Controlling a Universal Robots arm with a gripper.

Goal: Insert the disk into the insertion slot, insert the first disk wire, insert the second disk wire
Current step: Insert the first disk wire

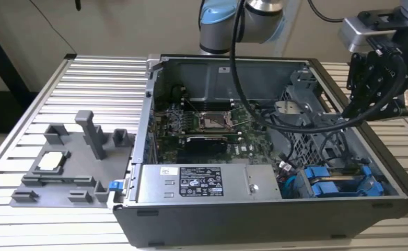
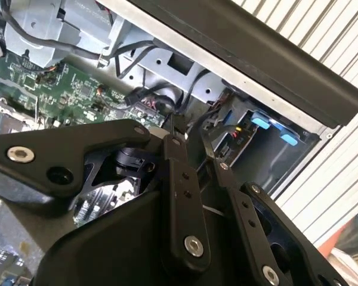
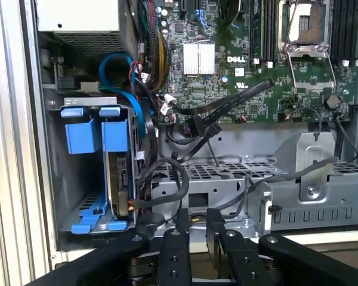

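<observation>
So here's where it stands: the disk (image 3: pixel 118 179) is sitting on edge inside the insertion slot (image 3: pixel 88 102), clipped in its blue carrier (image 3: pixel 116 136), in the corner of the open computer case (image 1: pixel 259 222) right next to the silver power supply (image 1: pixel 211 183). In the exterior view that corner is the near one, toward the exterior view's right. The gripper (image 3: pixel 197 215) isn't holding anything. Its fingers (image 3: pixel 182 241) are pulled close together with just a narrow gap you can see through. In the exterior view it hangs above the case's wall on the exterior view's right, well up from the drive. In the first wrist view it points down at the perforated metal cage (image 3: pixel 227 173) just beside the slot. There's a tangle of black cables between the slot and the motherboard (image 3: pixel 238 65), with a black connector (image 3: pixel 194 126) dangling in it, and a blue cable (image 3: pixel 122 65) loops over the top of the slot. Honestly can't tell whether anything is plugged into the drive. The case sits on a slatted table (image 1: pixel 43 225), next to a grey fixture tray (image 1: pixel 57 175).
</observation>
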